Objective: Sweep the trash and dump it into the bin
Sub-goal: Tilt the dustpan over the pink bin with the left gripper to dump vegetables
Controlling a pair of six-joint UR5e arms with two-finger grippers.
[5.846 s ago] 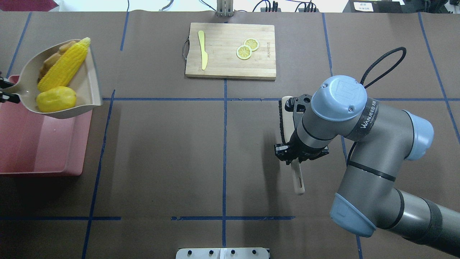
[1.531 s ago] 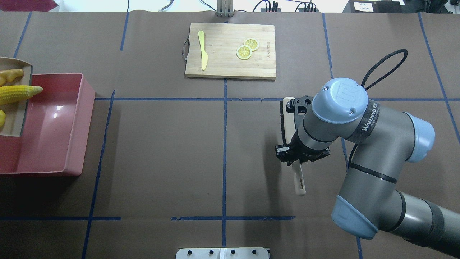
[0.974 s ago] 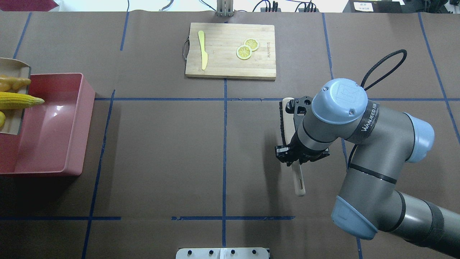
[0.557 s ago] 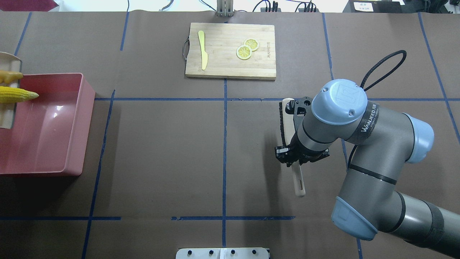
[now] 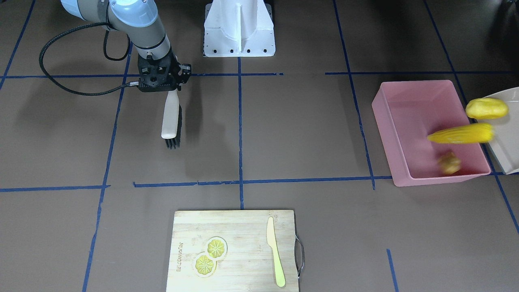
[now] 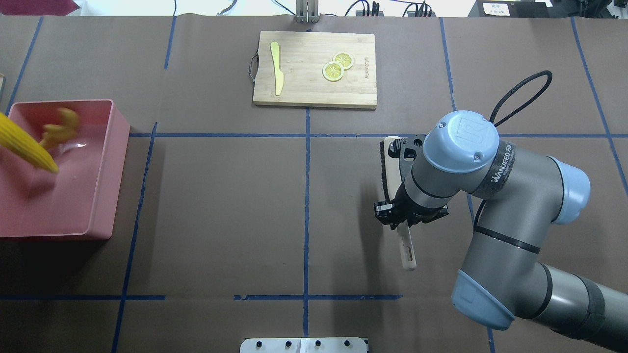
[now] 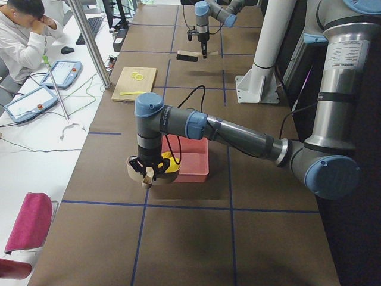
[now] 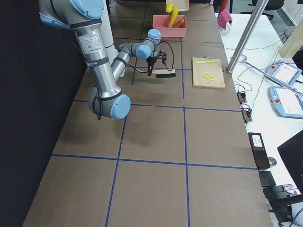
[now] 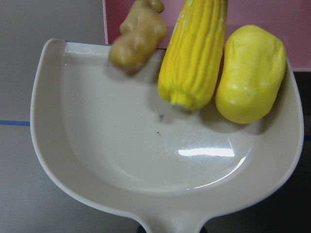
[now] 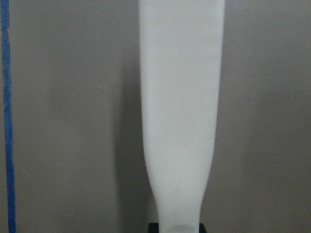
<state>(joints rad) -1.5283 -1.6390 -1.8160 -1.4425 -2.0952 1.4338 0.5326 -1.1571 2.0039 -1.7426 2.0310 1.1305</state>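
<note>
Brown-papered desk [image 6: 221, 196], blue tape grid. Versus 0.6 s earlier in the overhead view, the dustpan [image 5: 507, 142] had slid almost out of frame. The ginger root [image 6: 59, 128] and corn cob [image 6: 27, 147] had come off its lip and were over the pink bin [image 6: 110, 166].

Ginger root was tan, knobby and motion-blurred, low inside the bin near the wall farthest from the robot. Corn cob was long and ribbed yellow, tilted tip-down above the bin floor. Potato [image 5: 486, 108] was lumpy yellow, at the dustpan's lip over the bin's outer rim.

Left pincer [image 7: 146, 170] was at the dustpan handle. You only had the side view of it, but it was holding the handle.

Right pincer [image 5: 169, 90] had barely moved. It was clamped on the brush [image 5: 170, 121] handle, well apart from the bin.
</note>
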